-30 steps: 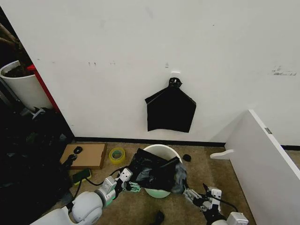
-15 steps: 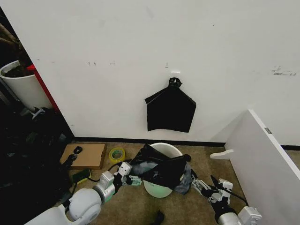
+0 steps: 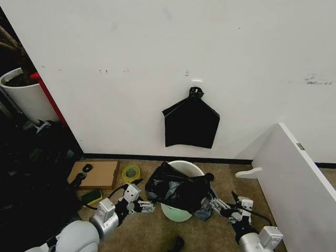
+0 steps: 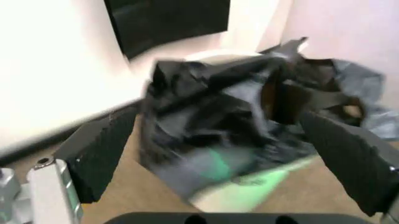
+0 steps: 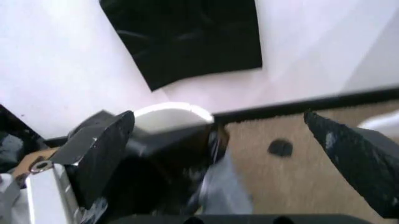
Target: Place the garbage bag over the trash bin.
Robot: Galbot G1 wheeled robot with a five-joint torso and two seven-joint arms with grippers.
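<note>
Carpeted floor — garbage bag (image 3: 178, 190) draped over trash bin (image 3: 177, 212), rim partly covered.

**Bag and bin: position and condition**

The garbage bag (image 3: 178, 190) is thin, glossy, crinkled black plastic, bunched loosely over the near part of the trash bin's (image 3: 185, 169) mouth and front. The bin is a small round white bucket, upright on the carpet by the wall, its far rim uncovered, its lower side tinted pale green
</note>
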